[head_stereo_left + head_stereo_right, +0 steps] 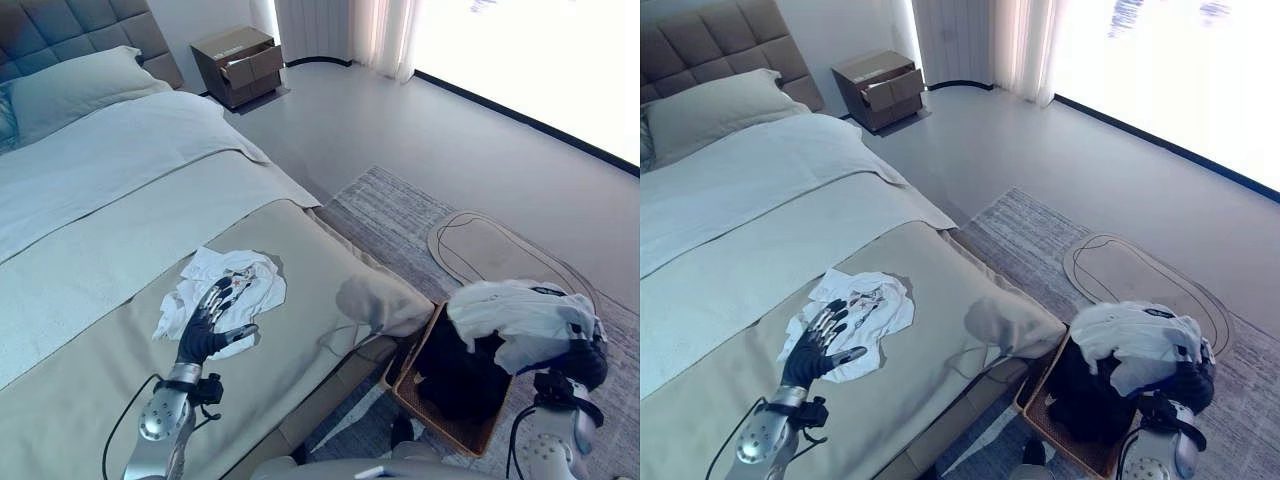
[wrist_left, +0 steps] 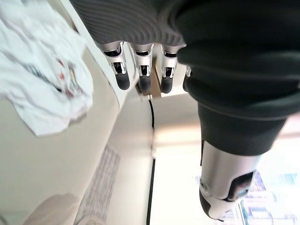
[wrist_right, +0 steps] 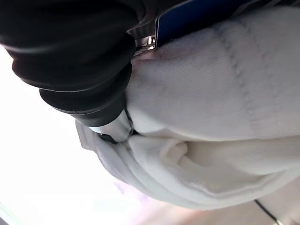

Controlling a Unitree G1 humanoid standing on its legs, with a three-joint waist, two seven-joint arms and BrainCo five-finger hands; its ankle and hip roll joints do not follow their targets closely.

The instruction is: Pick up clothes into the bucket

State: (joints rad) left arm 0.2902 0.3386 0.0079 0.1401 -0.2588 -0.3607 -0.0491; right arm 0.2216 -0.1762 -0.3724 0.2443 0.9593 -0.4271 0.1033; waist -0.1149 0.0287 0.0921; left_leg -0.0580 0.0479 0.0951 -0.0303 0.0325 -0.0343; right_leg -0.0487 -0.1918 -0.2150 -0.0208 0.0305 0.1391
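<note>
L hand over the white tee on the bed; R hand holds a white garment above the basket.

I see L hand (image 1: 212, 325) lower left, fingers spread, empty, tips in the air above the tee (image 1: 228, 287); tee runs up-right from it. R hand (image 1: 580, 362) lower right, clamped on garment (image 1: 520, 315) over basket (image 1: 450, 425); R fingers mostly buried in cloth.

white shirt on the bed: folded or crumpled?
Crumpled. The white shirt lies bunched in an uneven heap on the bed, its edges turned over, with the open left hand spread in the air above it.
</note>
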